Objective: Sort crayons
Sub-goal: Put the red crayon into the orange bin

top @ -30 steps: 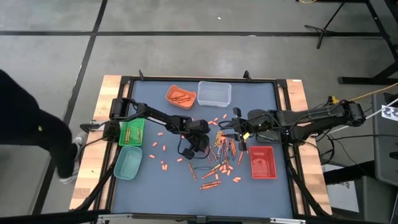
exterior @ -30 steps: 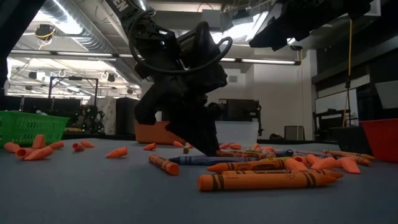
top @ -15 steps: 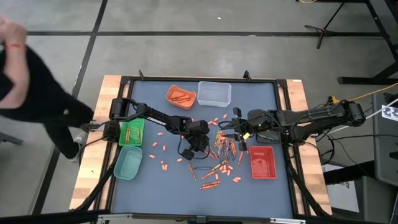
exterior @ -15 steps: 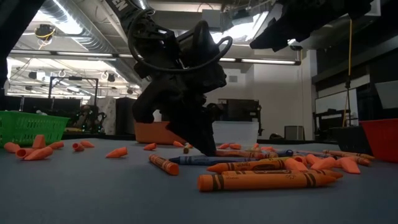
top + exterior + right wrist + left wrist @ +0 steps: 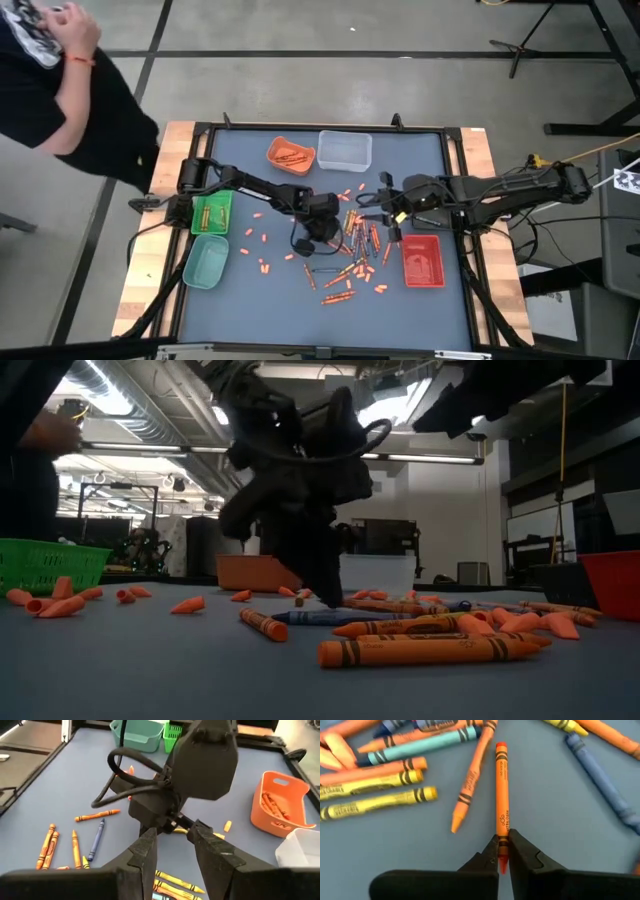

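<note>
The left gripper (image 5: 502,856) now sits slightly nearer the dense part of the pile than it did a second ago, and in the low view its body is smeared where it was crisp before, which suggests motion. Its two fingers are clamped on the tip end of one orange crayon (image 5: 501,795); the rest of that crayon points away across the blue-grey table (image 5: 270,300). Whether the crayon is already lifted off the surface cannot be told from these views. This reads as the pick step being complete, with carry to a container as the next step.

The right gripper (image 5: 172,842) hovers above the pile with its fingers spread and nothing between them; it has barely shifted. A person (image 5: 70,90) at the table's left corner has moved farther into view.

Location of the work items: the crayons (image 5: 358,245) lie scattered mid-table, with short orange pieces spread toward the left.

Containers:
- Orange tray (image 5: 277,146), far edge: holds several orange crayons.
- Clear tray (image 5: 345,165), just beside it: contents not discernible.
- Green basket (image 5: 225,205), left side: holds a few crayons.
- Teal tray (image 5: 205,262), near the basket: appears bare.
- Red tray (image 5: 422,262), right side: no crayon is evident in it.
</note>
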Robot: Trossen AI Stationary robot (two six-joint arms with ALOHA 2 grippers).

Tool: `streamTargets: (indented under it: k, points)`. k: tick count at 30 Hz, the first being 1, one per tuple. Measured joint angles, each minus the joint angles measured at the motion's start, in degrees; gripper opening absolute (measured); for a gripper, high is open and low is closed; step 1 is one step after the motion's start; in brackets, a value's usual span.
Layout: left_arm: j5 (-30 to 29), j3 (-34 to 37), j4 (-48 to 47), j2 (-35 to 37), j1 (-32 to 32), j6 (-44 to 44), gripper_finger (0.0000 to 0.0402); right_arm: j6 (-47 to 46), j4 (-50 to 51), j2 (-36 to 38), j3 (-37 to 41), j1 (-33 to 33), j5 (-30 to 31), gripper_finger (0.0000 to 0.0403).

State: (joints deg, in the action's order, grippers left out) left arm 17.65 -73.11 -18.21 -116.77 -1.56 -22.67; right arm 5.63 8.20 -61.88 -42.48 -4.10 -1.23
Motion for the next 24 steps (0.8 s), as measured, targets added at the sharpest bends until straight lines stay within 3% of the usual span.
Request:
streamTargets:
  k: [14, 24]
  points:
    - [-8.5, -22.5, -26.8, 0.0, -3.2, -2.0, 0.0001, 0.1, 14.4, 11.6, 0.0, 0.0, 12.2, 0.0129]
    - [-11.1, -34.3, -47.4, 0.1, -13.8, -3.3, 0.0, 1.0, 16.9, 13.8, 0.0, 0.0, 12.3, 0.0129]
